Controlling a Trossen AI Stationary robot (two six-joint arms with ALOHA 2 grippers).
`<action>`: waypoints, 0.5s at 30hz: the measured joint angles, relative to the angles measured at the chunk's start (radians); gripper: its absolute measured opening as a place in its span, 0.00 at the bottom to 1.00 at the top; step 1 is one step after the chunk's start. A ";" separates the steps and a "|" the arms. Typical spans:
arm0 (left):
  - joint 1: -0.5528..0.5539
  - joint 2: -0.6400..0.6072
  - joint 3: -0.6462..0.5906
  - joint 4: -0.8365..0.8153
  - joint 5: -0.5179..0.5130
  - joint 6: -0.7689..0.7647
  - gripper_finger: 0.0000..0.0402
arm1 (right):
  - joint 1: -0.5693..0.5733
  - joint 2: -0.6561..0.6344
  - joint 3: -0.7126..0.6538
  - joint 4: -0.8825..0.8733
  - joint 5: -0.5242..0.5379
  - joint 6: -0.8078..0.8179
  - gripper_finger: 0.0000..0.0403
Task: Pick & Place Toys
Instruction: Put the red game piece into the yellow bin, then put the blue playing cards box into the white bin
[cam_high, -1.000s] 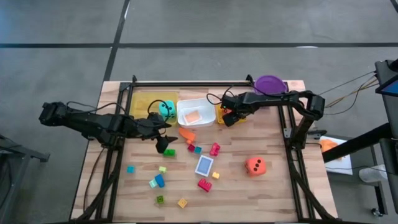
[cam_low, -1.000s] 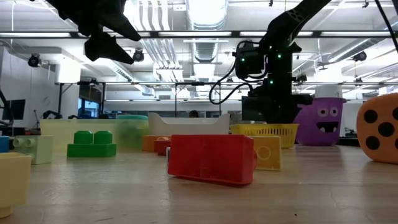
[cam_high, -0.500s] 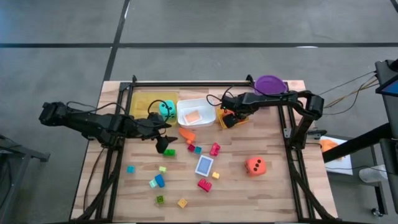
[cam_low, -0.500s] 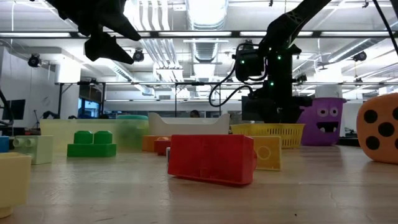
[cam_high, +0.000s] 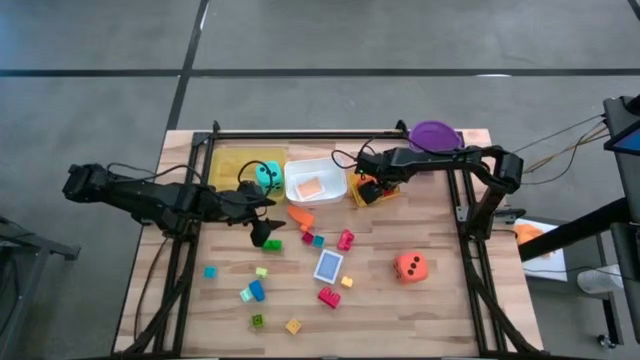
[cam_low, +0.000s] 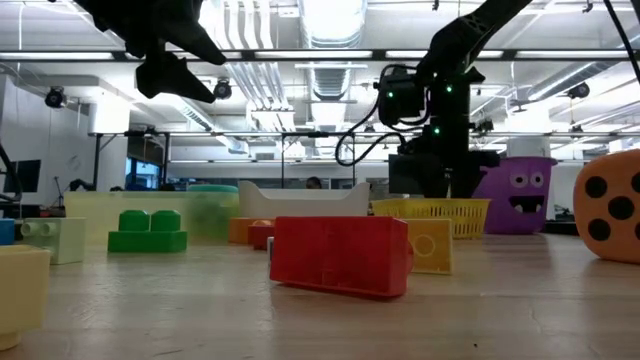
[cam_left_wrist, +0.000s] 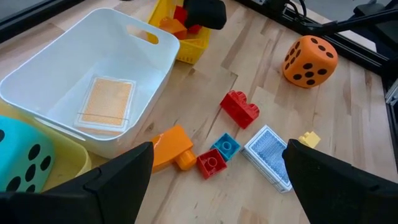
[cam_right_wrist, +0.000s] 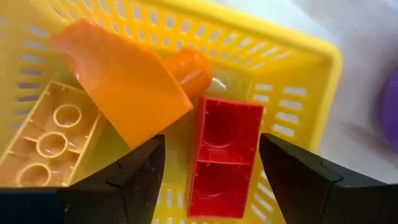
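Sorting is partly done, judging from how things lie: the large translucent yellow tray holds the teal dotted die, the white plastic tub holds one flat orange card, and the small yellow slotted basket holds three pieces in the right wrist view, a red two-stud block, an orange curved piece and a pale yellow three-stud brick. Left on the wooden table, largest first: one orange dotted die, one blue patterned card, one orange block just beside the tub, then roughly ten small blocks scattered toward the near edge, including three red/pink ones, a green one, several blue and teal ones and yellow ones; the exact small-block count is hard to tell. So most loose toys still need placing. The right gripper hangs over the basket with its fingers spread, nothing pinched, the red block lying free beneath it. The left gripper hovers above the loose blocks near the green one, fingers spread wide and empty. One purple bucket stands at the far edge.
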 joint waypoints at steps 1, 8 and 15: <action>0.000 0.000 0.000 0.000 0.000 0.000 0.88 | 0.000 -0.003 0.007 -0.005 0.004 -0.002 0.64; 0.000 0.000 0.000 -0.005 0.005 0.000 0.88 | 0.022 -0.026 0.078 -0.056 0.018 -0.057 0.64; 0.000 0.000 0.000 -0.052 0.017 0.000 0.88 | 0.115 -0.063 0.113 -0.085 0.020 -0.191 0.64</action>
